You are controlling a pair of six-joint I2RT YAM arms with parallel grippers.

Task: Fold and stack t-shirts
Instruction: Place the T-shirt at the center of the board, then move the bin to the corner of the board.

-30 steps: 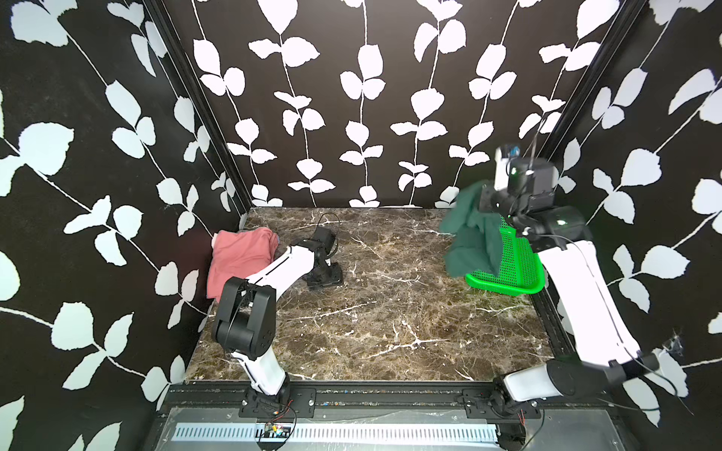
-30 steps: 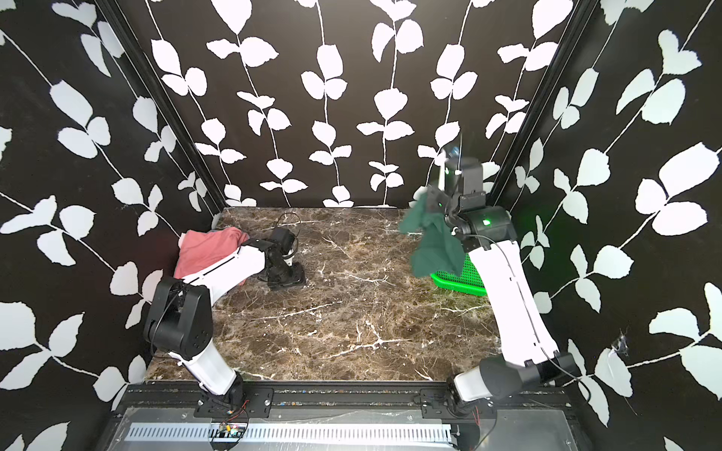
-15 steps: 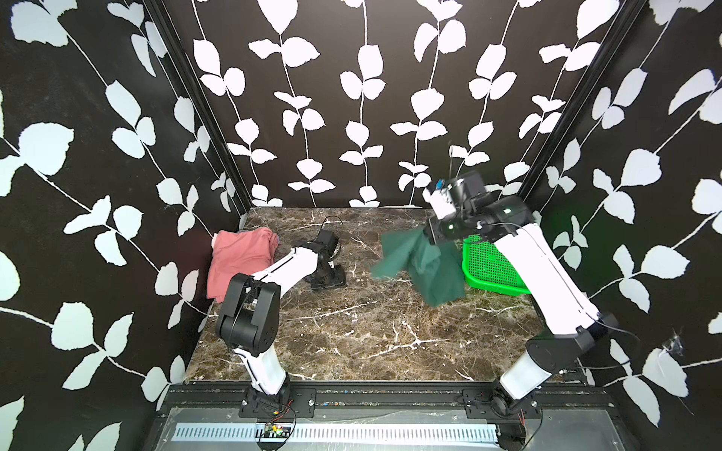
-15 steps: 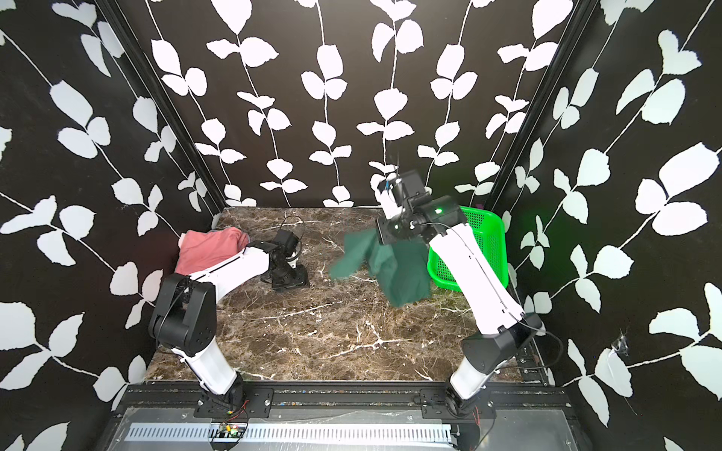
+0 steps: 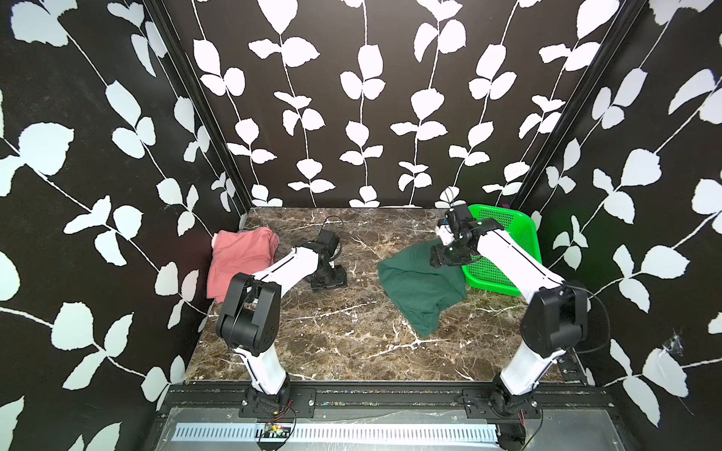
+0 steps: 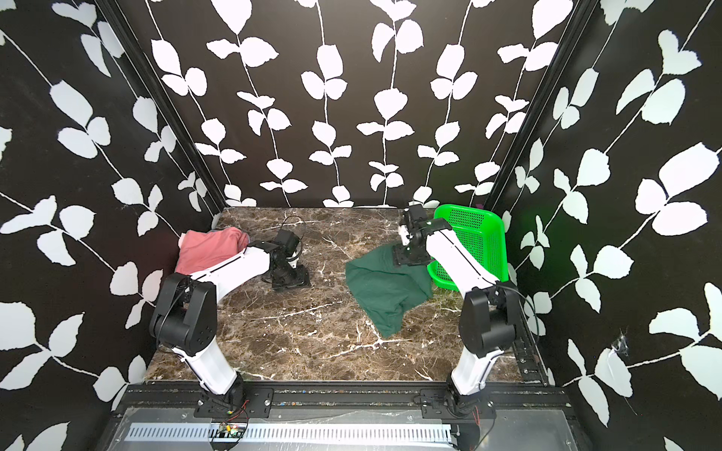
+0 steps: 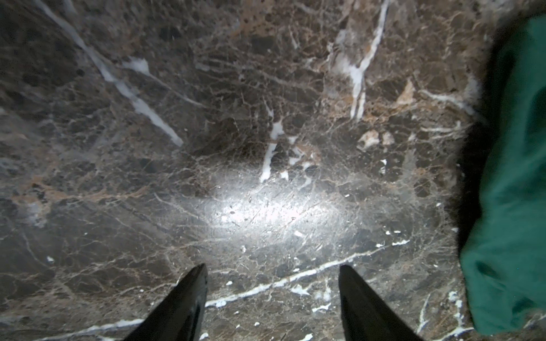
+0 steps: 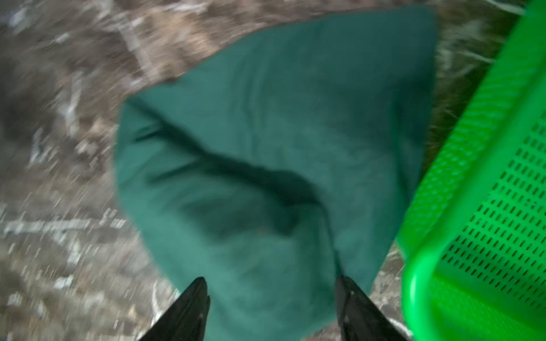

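A dark green t-shirt [image 5: 422,285] [image 6: 385,289] lies crumpled on the marble table, right of centre and next to the basket. My right gripper [image 5: 443,259] [image 6: 406,259] hovers over its far edge. In the right wrist view the gripper [image 8: 270,280] is open, its fingers wide apart above the green cloth [image 8: 280,133] and pinching nothing. A salmon-pink t-shirt [image 5: 238,257] [image 6: 207,248] sits folded at the far left against the wall, with a pale lavender edge [image 5: 244,230] peeking from under it. My left gripper [image 5: 328,279] [image 7: 271,267] is open over bare marble, the green shirt [image 7: 514,206] off to one side.
A bright green perforated basket [image 5: 519,230] [image 6: 469,213] [image 8: 487,147] stands tilted in the far right corner, touching the green shirt's edge. Leaf-patterned walls close in three sides. Bare marble table [image 5: 351,332] stretches across the middle and front.
The right arm swung the green t-shirt from above the basket down onto the table, and its jaws have opened and let the shirt go. The left arm has barely moved.
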